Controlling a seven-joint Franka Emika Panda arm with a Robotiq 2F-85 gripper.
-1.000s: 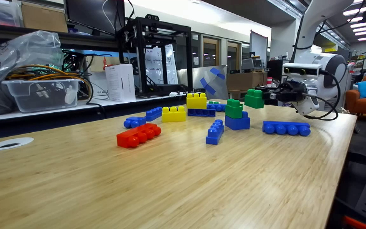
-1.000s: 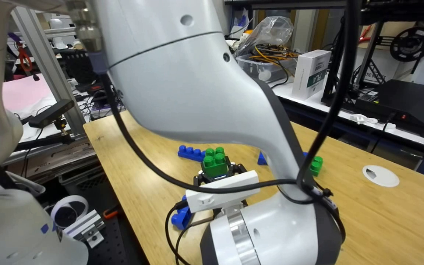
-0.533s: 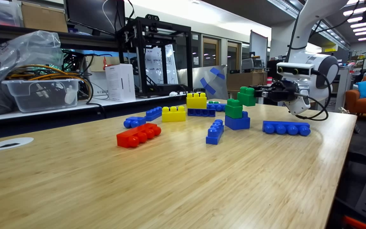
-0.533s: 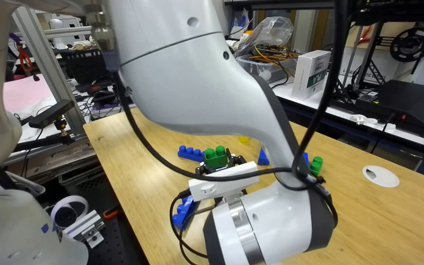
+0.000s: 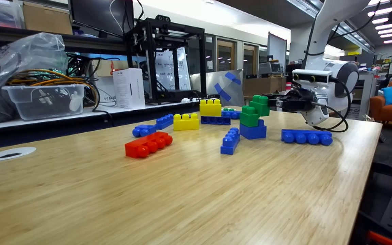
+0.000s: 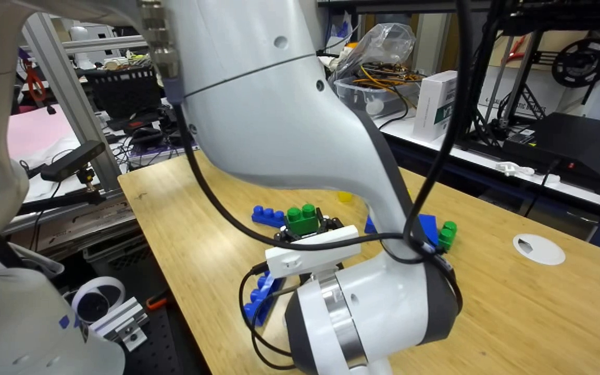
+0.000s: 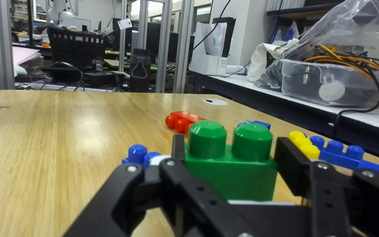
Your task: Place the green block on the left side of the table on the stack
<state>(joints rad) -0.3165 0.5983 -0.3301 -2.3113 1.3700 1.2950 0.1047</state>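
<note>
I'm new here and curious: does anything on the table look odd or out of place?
Nothing looks spilled or broken, but the red brick and a long blue brick lie on their sides, knobs facing sideways instead of up.

Wooden table (image 5: 182, 200) (pale grain), stack (image 5: 250, 121), sideways red brick (image 5: 148, 144), yellow brick (image 5: 186, 123), blue bricks (image 5: 306, 133)

Bright light from up high
Ceiling lights (image 5: 388, 31) glow white, and pale shine sits on the tabletop (image 7: 81, 120).
</note>
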